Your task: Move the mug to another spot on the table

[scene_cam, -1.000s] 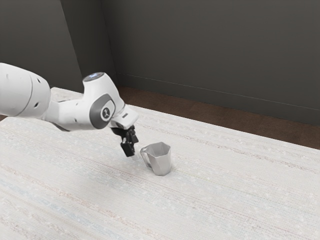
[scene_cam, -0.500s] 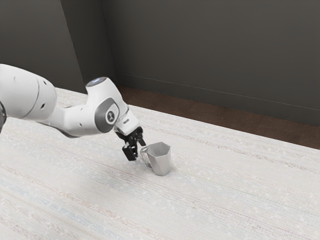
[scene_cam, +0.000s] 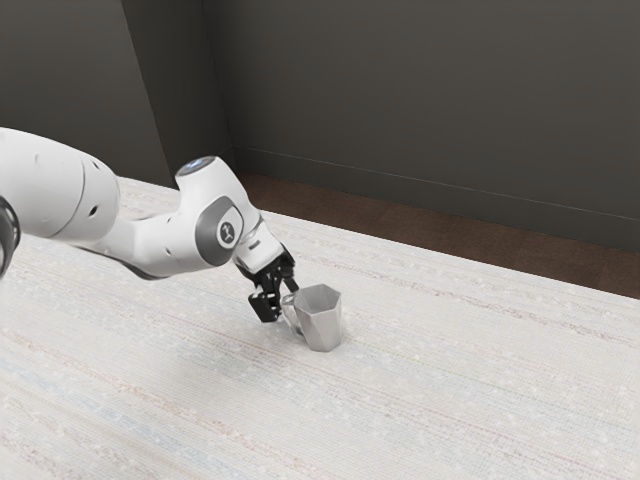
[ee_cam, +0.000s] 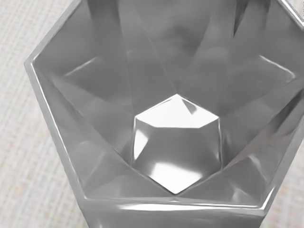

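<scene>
A faceted silver mug (scene_cam: pixel 322 318) stands upright on the pale woven table (scene_cam: pixel 450 400), its handle turned toward the arm. My black gripper (scene_cam: pixel 275 298) is down at the handle side of the rim, tilted, and open, one finger outside by the handle and the other at the rim. I cannot make out whether either finger touches the metal. The wrist view looks straight down into the mug (ee_cam: pixel 175 142), to its bright polygonal bottom, with the near wall just under my hand.
The table's pale surface stretches wide on every side of the mug. Its far edge (scene_cam: pixel 470 262) runs along a brown floor strip below dark walls.
My hand has moved toward the exterior view's right and slightly down, from beside the mug's handle to right at it. The mug has stayed in place.
</scene>
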Action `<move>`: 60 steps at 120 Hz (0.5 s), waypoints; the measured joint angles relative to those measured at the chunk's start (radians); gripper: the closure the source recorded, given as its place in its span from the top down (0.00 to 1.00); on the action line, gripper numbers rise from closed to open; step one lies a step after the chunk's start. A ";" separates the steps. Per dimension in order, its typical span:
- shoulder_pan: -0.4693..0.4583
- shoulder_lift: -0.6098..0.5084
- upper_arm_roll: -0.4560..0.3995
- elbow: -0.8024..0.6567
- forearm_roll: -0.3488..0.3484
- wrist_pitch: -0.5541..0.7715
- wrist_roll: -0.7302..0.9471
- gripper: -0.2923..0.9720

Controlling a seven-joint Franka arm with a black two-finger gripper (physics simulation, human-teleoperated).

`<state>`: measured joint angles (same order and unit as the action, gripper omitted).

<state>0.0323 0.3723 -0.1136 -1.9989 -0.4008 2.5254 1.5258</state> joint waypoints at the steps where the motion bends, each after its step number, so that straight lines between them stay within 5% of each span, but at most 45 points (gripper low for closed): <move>1: 0.000 0.000 0.000 0.000 -0.001 0.000 0.001 0.73; 60: 0.000 0.010 0.000 0.010 -0.028 0.002 0.050 0.57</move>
<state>0.0323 0.3819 -0.1135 -1.9888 -0.4288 2.5275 1.5761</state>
